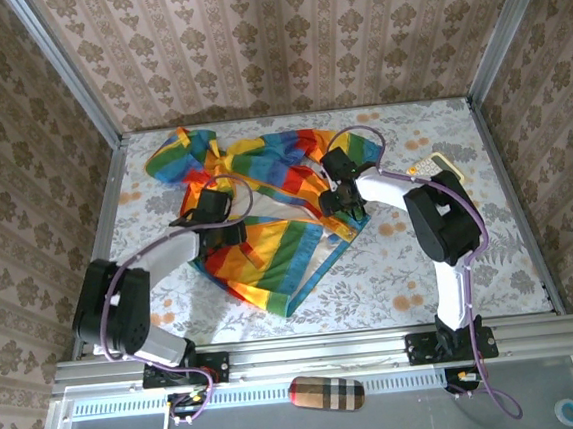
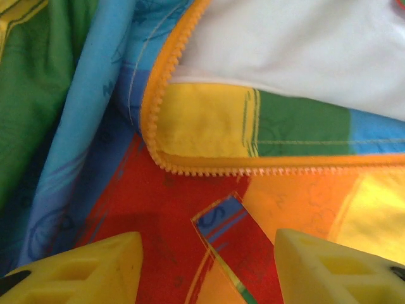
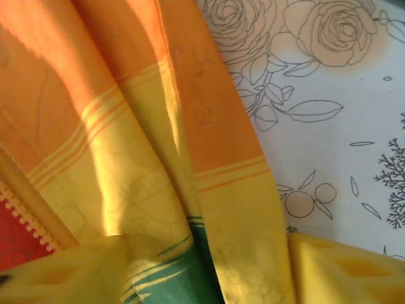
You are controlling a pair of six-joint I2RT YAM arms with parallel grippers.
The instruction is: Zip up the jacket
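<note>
The jacket (image 1: 270, 251) lies open and rumpled on the floral tabletop (image 1: 411, 264), left of the middle, with its striped shell bunched toward the far side and a lower corner pointing toward the arms. Both arms reach onto it, the left one at its left part and the right one at its right edge. The left fingers (image 2: 95, 269) stand apart just above a red and orange patch of the shell and hold nothing; the fabric between them lies flat. Just beyond them the orange zipper (image 2: 266, 170) runs across and bends up along the pale lining (image 2: 285, 44). The right fingers (image 3: 342, 266) are also apart, with a fold of yellow and green jacket cloth filling the gap between them; I cannot tell whether they press it. Bare tabletop shows beside that fold.
</note>
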